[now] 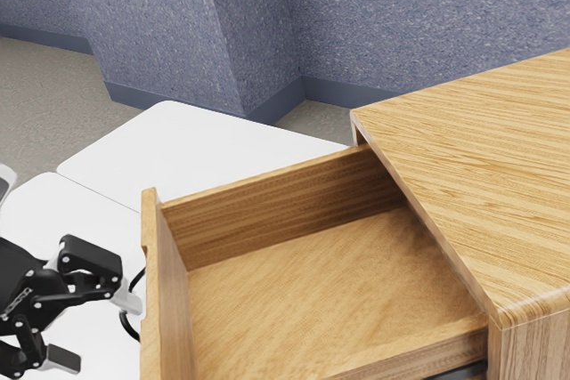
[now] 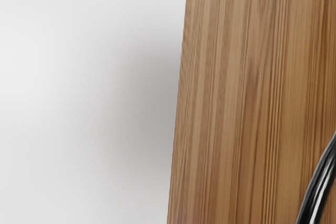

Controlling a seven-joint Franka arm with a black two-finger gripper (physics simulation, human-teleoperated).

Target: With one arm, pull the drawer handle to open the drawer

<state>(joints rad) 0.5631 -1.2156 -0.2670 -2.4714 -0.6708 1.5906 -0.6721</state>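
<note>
Drawer (image 1: pixel 338 291) sits pulled far out; the gripper (image 1: pixel 96 331) beside its black handle (image 1: pixel 136 280) has fingers (image 1: pixel 64 359) spread apart, so pulling seems done.

Drawer (image 1: pixel 321 291) out before cabinet (image 1: pixel 481 175) (perhaps fully), handle (image 2: pixel 317 182) on its front.

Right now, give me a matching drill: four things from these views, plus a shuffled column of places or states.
Things
1. light wooden drawer
2. black two-finger claw
3. thin black curved handle
4. blue-grey speckled wall

Places or states
A. behind the wooden cabinet
B. on the drawer's front
C. pulled far out
D. beside the drawer front, over the white table

Pairs: 1-C, 2-D, 3-B, 4-A
</note>
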